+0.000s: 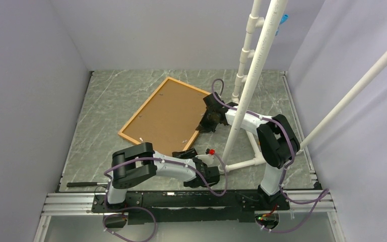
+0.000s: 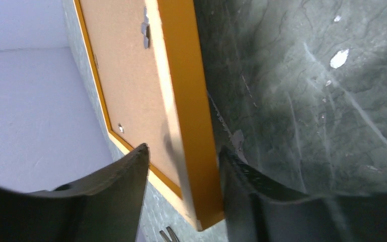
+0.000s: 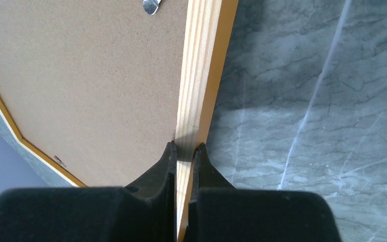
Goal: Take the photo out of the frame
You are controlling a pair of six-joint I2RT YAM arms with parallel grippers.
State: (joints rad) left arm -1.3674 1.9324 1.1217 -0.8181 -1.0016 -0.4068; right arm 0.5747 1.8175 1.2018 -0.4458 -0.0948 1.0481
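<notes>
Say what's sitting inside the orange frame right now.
Only the brown backing board shows inside the frame, with small metal tabs at its edge. Whatever lies under the board, the photo included, is covered.

Left of the frame [image 1: 144, 104] the surface [image 1: 106, 101] lies bare. On its right, white pipe posts [image 1: 253, 75] crowd in. The right pincer [image 1: 206, 121] clamps that rail, and the left pincer [image 1: 187, 152] straddles the near corner.

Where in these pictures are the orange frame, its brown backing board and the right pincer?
frame [image 1: 144, 106]: top view, orange left edge.
backing board [image 1: 169, 113]: top view, middle of brown panel.
right pincer [image 3: 185, 146]: right wrist view, midway between its fingertips.
</notes>
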